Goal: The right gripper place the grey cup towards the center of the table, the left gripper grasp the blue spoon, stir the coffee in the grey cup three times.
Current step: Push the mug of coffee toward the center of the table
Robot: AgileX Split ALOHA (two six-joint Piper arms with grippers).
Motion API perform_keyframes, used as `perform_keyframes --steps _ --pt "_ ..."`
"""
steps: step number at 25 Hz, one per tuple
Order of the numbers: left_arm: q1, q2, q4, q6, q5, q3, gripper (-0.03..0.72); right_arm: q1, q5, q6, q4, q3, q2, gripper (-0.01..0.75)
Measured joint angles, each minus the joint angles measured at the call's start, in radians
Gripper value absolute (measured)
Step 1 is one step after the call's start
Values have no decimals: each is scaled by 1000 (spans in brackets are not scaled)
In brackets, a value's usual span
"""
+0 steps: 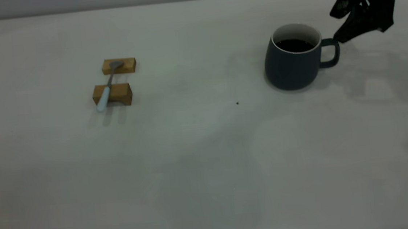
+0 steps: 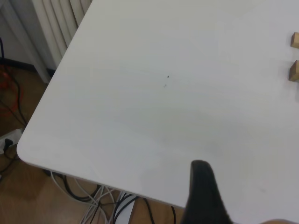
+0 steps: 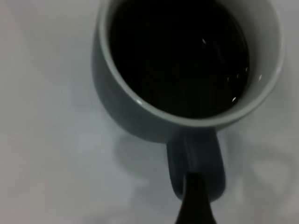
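Observation:
The grey cup stands upright on the table at the right, with dark coffee inside and its handle pointing right. My right gripper hovers open just right of the handle, its lower fingertip at the handle's top. In the right wrist view a black finger overlaps the handle of the cup. The blue spoon lies across two wooden blocks at the left. My left gripper hangs over the table's corner, out of the exterior view.
The far wooden block carries the spoon's bowl, the near one its handle. Both blocks show at the edge of the left wrist view. A dark speck lies mid-table. Cables lie on the floor beyond the table corner.

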State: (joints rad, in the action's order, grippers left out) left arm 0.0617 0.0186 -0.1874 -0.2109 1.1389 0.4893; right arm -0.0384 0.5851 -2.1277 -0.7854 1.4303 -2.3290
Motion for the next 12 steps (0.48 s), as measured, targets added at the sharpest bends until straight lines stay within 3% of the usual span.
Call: perform_keyframes --steps 6,12 --pt "0 0 0 0 0 0 572 3 7 -1 -9 16 -64 592" --pt "0 0 0 0 0 0 572 57 -2 -2 -43 48 -121 592"
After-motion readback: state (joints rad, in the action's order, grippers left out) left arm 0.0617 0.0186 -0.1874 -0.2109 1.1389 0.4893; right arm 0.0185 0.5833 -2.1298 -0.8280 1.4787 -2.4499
